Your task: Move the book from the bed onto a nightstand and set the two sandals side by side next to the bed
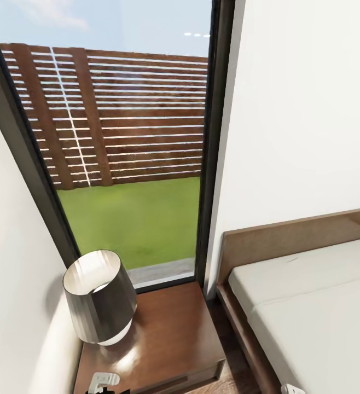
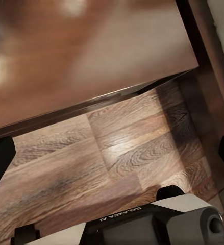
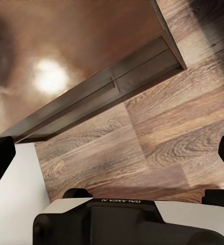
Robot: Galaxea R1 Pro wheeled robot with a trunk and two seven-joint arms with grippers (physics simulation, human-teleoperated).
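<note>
Nightstand (image 1: 169,334), a low dark-brown wooden cabinet with a glossy top, stands between the tall black-framed window (image 1: 131,142) and the pale-grey mattress of the brown-framed bed (image 1: 306,295), bearing a grey-shaded lamp (image 1: 99,295). Book and sandals are unseen, so this looks like approach or searching; next comes turning toward the bed. Both jaws are spread wide and empty above plank floor (image 2: 117,153).

A lamp (image 1: 99,297) stands on the nightstand (image 1: 169,339), toward its left side. The window (image 1: 125,148) lies behind the nightstand, and the bed (image 1: 311,295) sits just to its right.
</note>
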